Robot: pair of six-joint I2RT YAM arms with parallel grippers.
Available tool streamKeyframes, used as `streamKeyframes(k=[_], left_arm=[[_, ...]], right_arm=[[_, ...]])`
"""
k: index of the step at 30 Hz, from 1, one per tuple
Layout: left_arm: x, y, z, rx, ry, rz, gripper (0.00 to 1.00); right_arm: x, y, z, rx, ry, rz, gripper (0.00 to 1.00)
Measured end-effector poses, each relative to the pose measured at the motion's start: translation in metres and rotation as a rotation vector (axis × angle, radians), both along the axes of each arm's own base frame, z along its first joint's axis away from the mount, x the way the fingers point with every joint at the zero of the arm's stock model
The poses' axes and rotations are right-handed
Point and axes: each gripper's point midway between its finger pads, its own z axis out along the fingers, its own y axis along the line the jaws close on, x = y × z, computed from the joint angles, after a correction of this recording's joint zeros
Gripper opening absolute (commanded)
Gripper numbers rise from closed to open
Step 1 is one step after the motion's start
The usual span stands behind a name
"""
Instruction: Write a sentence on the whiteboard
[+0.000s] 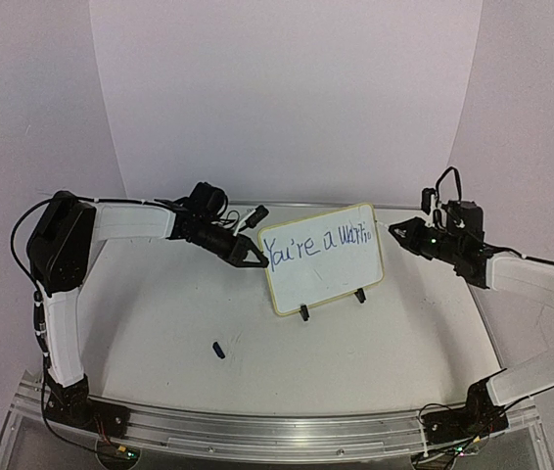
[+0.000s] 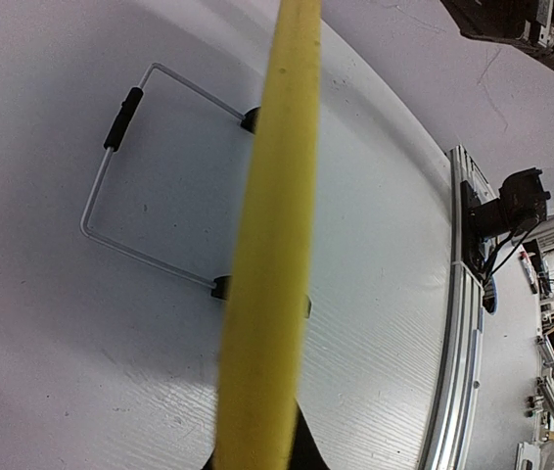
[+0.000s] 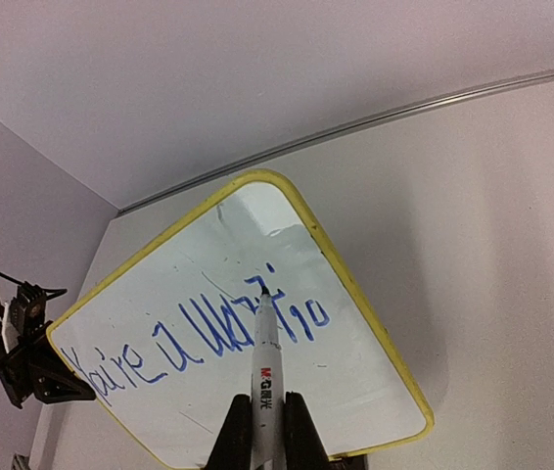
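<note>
From above, I see the left arm reaching right, low over the surface (image 1: 150, 313). The left end effector (image 1: 259, 261) meets the left edge of the whiteboard (image 1: 323, 259). The board stands with its long side running left to right, face toward the arm bases. The right end effector (image 1: 395, 232) points at its right edge.

Left wrist view: the fingers close on the yellow rim (image 2: 272, 225).

Right wrist view: the fingers (image 3: 295, 431) grip a marker (image 3: 262, 367), tip at the blue sentence (image 3: 208, 343).
</note>
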Motion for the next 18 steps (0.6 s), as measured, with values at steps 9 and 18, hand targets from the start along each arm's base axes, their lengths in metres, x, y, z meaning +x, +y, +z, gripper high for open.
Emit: streamKeyframes(k=[9, 18], left_arm=[[0.0, 0.0, 0.0, 0.0, 0.0, 0.0, 0.0], [0.0, 0.0, 0.0, 0.0, 0.0, 0.0, 0.0]], right_arm=[[0.0, -0.003, -0.011, -0.029, 0.027, -0.001, 0.0], [0.005, -0.004, -0.026, -0.046, 0.065, 0.0, 0.0]])
